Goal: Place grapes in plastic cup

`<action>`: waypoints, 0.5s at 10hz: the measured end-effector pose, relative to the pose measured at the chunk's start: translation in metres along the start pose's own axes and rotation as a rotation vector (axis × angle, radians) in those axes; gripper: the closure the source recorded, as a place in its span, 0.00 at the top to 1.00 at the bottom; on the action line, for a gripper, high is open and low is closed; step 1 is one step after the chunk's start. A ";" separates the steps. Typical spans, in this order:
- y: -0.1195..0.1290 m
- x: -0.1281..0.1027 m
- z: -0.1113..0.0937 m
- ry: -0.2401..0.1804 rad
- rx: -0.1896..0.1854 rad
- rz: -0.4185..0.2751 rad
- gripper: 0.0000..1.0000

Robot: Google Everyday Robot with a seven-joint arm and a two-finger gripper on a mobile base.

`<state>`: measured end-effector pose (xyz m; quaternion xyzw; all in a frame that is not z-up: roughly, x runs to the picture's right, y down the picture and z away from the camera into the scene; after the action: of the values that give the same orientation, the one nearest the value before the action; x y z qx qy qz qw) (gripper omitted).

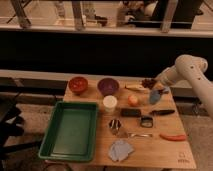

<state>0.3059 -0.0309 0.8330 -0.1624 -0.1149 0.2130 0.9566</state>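
Observation:
The grapes [147, 82], a small dark reddish bunch, are at the table's far right edge. My gripper [155, 85] is at the end of the white arm [187, 67] that reaches in from the right, right against the grapes. I cannot tell whether the grapes rest on the table or hang from the gripper. The light-blue plastic cup [156, 95] stands just below and in front of the gripper, partly covered by it.
On the wooden table [165, 150] are a green tray [70, 131], a red bowl [78, 85], a purple bowl [108, 86], a cream cup [109, 103], an orange fruit [132, 100], a knife [162, 112], a red pepper [172, 136] and a blue-grey cloth [121, 150].

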 end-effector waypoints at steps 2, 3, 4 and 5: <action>0.001 -0.004 0.004 -0.045 -0.011 0.018 0.00; 0.003 -0.005 0.008 -0.064 -0.021 0.028 0.00; 0.005 -0.009 0.015 -0.081 -0.032 0.032 0.00; 0.006 -0.012 0.019 -0.090 -0.041 0.032 0.00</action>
<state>0.2873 -0.0260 0.8469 -0.1738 -0.1595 0.2328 0.9435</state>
